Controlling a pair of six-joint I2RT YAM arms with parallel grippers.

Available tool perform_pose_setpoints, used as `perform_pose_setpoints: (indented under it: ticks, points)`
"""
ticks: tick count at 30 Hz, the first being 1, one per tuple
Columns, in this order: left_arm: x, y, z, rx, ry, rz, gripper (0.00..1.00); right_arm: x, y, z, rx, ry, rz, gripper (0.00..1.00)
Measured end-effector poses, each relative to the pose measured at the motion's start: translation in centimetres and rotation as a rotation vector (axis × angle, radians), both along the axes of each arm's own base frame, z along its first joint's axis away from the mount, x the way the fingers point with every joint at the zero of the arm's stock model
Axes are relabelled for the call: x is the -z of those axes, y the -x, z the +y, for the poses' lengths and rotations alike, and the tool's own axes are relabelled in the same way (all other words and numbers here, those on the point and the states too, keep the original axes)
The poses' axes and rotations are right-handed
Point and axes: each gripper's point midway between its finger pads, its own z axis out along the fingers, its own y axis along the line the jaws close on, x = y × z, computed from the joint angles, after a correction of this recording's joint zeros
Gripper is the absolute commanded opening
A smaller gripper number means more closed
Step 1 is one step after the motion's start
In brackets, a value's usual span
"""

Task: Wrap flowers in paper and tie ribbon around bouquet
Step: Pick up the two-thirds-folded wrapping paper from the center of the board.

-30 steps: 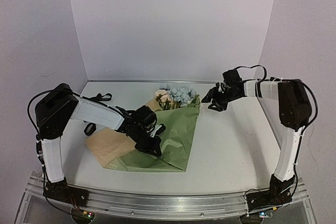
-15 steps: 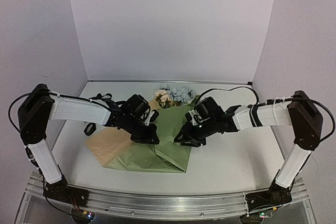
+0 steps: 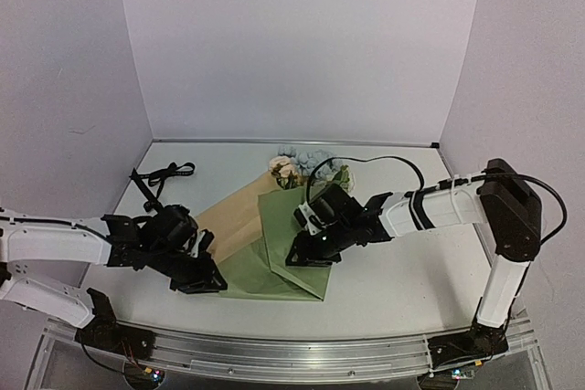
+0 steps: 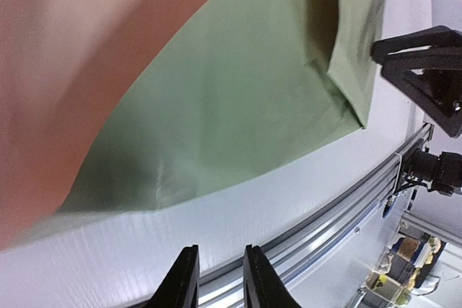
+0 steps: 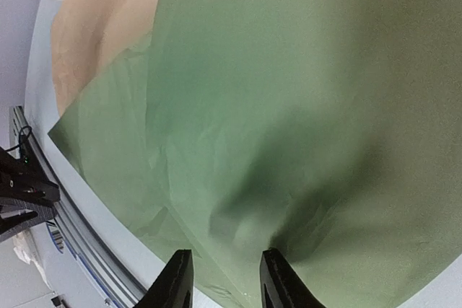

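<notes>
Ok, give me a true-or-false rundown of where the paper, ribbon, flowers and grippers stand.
1. The ribbon is tied round the paper. False: it lies loose on the table, far left, apart from it.
2. The right gripper is over the green side of the paper. True.
3. The left gripper holds the paper's edge. False: its jaws are empty, beside the paper's near corner.
4. The flowers poke out at the paper's far end. True.

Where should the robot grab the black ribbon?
Best guess: pinch the ribbon mid-length, coming straight down from above with the left gripper. It lies limp on the table, far left, apart from the paper, so nothing sticks up to grab sideways.
</notes>
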Motion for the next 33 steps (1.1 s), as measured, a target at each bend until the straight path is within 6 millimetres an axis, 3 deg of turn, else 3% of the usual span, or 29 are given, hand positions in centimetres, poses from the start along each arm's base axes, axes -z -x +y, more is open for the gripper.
perform_pose_setpoints:
  ticks: [3,7,14,20,28,33]
  points:
    - [1.5,1.8,2.1,-0.074,-0.023,0.059,0.3,0.6,0.4,0.3,-0.03,0.024,-0.011,0.32]
    - [2.9,2.1,4.1,-0.209,-0.048,0.099,0.34,1.0,0.5,1.1,-0.064,0.052,-0.028,0.33]
    - [3.1,-0.2,5.7,-0.451,-0.037,0.061,0.42,1.0,0.8,1.2,-0.094,0.126,-0.08,0.33]
    - [4.5,-0.8,7.9,-0.615,-0.063,0.05,0.43,1.5,0.8,1.2,-0.102,0.184,-0.109,0.36]
    - [5.1,-1.9,8.4,-0.69,-0.063,0.02,0.42,3.2,1.0,1.4,-0.126,0.268,-0.128,0.39]
    - [5.1,-1.9,8.4,-0.681,-0.091,0.014,0.44,3.2,1.3,1.4,-0.155,0.322,-0.162,0.43]
